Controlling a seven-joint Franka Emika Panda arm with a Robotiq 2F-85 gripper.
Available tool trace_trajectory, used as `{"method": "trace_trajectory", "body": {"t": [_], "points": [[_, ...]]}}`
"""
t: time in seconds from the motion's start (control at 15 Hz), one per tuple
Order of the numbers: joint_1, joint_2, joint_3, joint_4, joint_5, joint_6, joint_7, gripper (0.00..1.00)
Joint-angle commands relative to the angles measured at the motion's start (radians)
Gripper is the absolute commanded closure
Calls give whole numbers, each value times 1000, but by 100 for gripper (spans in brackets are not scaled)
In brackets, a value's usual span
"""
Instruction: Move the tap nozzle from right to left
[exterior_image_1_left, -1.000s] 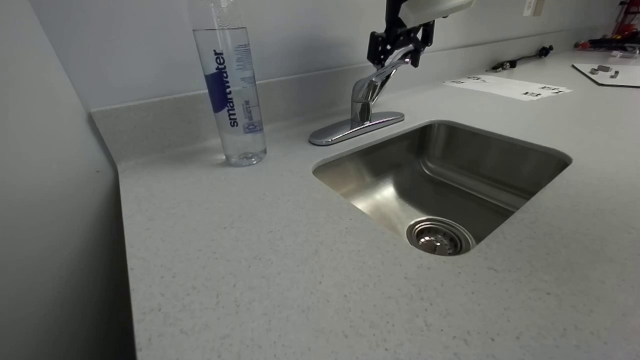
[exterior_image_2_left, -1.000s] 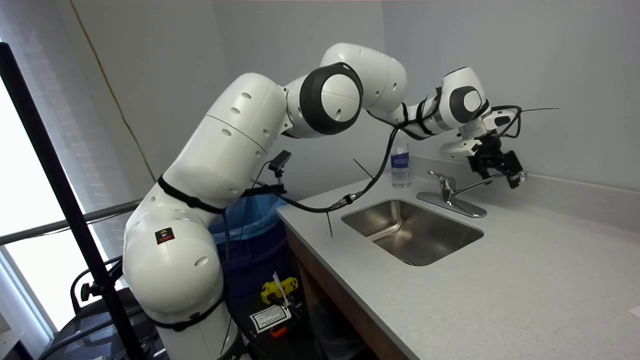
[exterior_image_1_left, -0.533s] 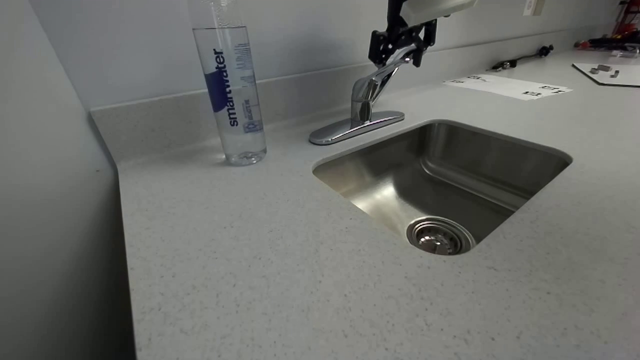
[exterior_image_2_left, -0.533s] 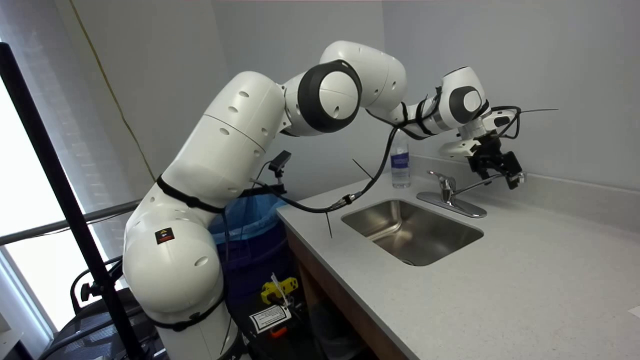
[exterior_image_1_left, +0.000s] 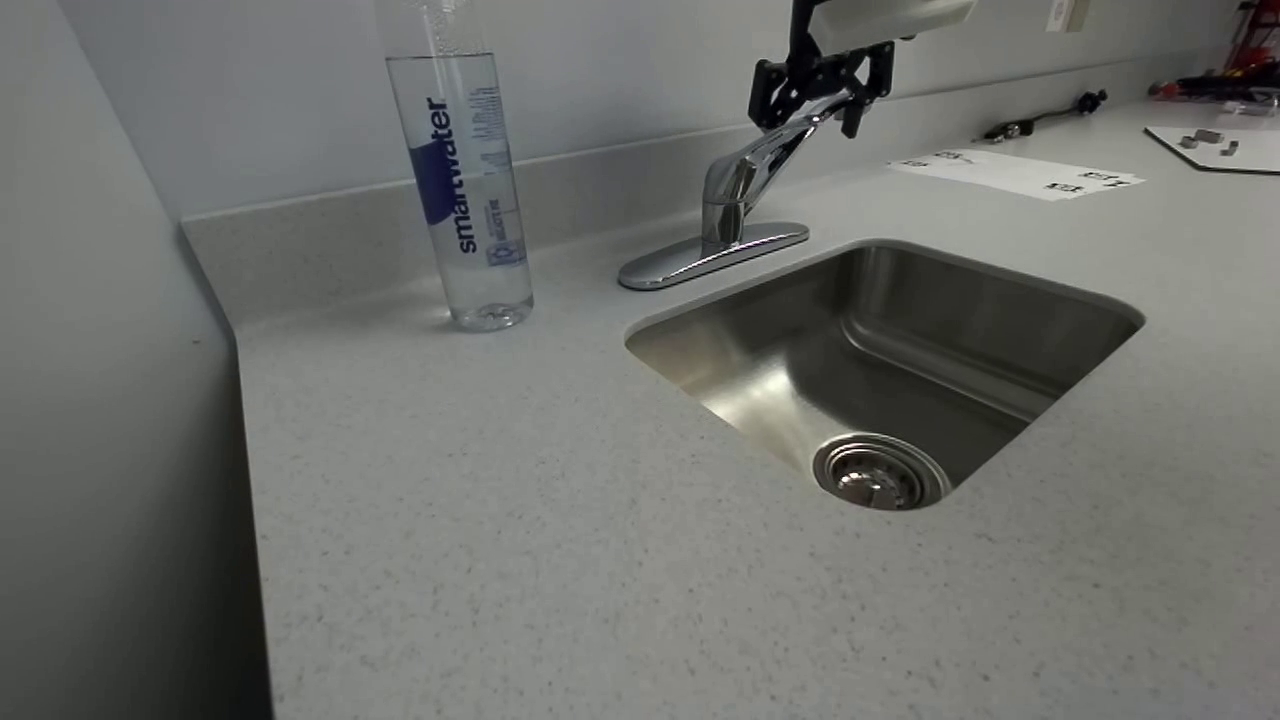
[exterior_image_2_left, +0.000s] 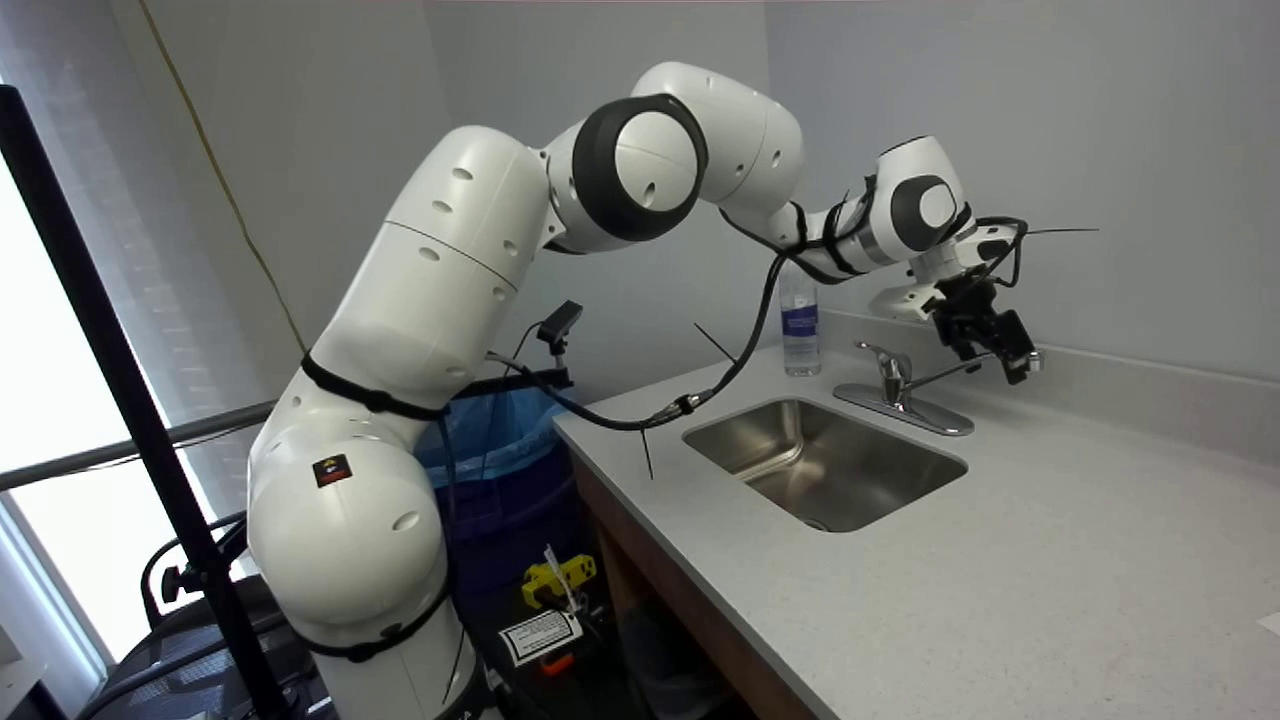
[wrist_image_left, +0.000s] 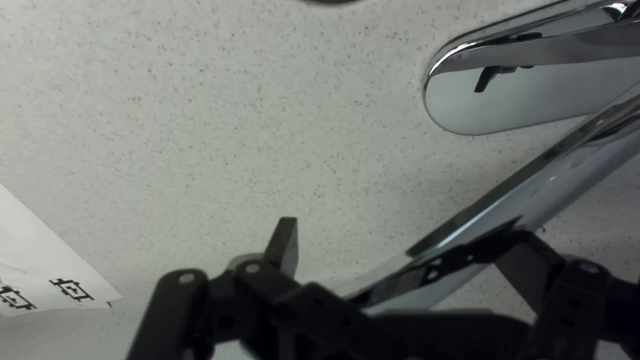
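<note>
One spout (wrist_image_left: 530, 195): slim chrome tube, mirror-bright, rising aslant above one oblong plate (exterior_image_1_left: 670, 264), pointing away from the sink (exterior_image_1_left: 980, 320) toward the wall (exterior_image_2_left: 1150, 200). One gripper (exterior_image_1_left: 809, 125), black, jaws spread, spout running between them; contact unclear. One sink, satin steel, round-cornered, one drain (exterior_image_1_left: 875, 478). One clear bottle (exterior_image_1_left: 470, 200), upright, blue-marked, near the plate. Counter (exterior_image_2_left: 1000, 600) pale, finely speckled.

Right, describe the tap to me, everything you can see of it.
The tap looks like polished chrome metal. Its flat, oblong base with rounded ends lies on the counter beside the sink. From it rises a short body topped by a lever, and a slim spout slants up away from the sink. The spout runs between the open fingers of the gripper; whether they touch it I cannot tell.
</note>
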Motion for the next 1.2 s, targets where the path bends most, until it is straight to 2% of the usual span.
{"method": "trace_trajectory", "body": {"t": [0.0,0.2,0.53,0.73,0.93,1.0,1.13], "points": [[13,-139,-42,-211,-39,-3,-3,0],[27,-164,-58,-262,-35,50,113,0],[83,-197,-89,-320,-62,-10,356,0],[113,-204,-115,-344,-112,14,533,0],[132,-215,-131,-364,-176,-15,680,17],[135,-219,-135,-374,-192,-19,739,4],[138,-224,-132,-384,-218,-69,831,0]]}}
